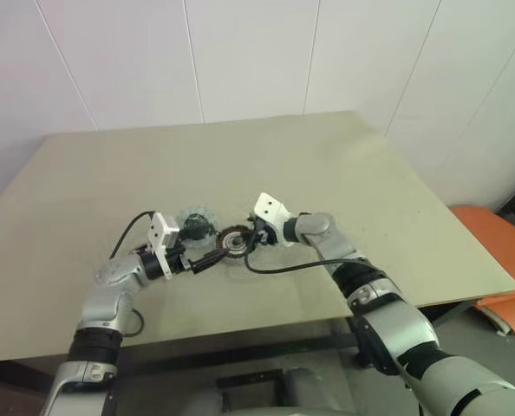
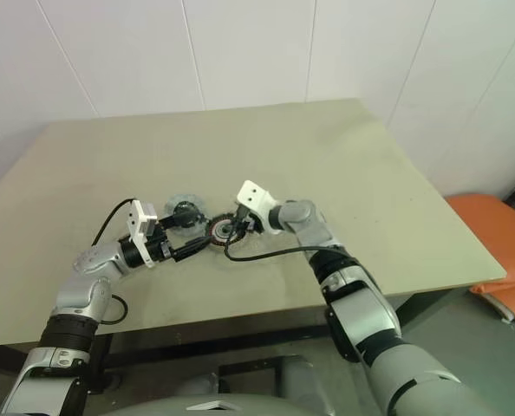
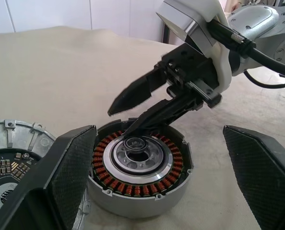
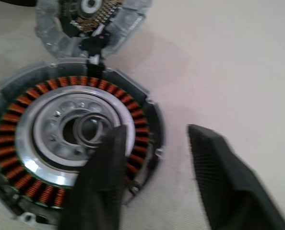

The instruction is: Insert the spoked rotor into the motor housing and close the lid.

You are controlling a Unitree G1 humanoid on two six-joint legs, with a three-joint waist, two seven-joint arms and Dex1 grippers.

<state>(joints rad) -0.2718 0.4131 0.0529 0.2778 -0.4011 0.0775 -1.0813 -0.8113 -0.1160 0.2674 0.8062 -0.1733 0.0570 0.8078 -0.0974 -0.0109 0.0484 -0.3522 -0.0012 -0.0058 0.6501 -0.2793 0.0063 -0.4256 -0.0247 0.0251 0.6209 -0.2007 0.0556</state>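
Left wrist view, spoked rotor (image 3: 138, 165) under right claw (image 3: 125, 115)

Even soft indoor light, faint shadows, right wrist view blurred

Head stereo pair: high, looking forward and down over beige tabletop (image 1: 344, 191) to white panelled wall (image 1: 240, 52); both eyes cover same scene, slightly offset sideways. Left wrist view: low, close, near level across table, facing round silvery-grey motor housing with copper-wound spoked rotor inside (image 3: 138, 165) and right gripper (image 3: 125, 117) beyond. Right wrist view: very close, angled down onto same housing. Shared by all four: housing and surrounding tabletop.
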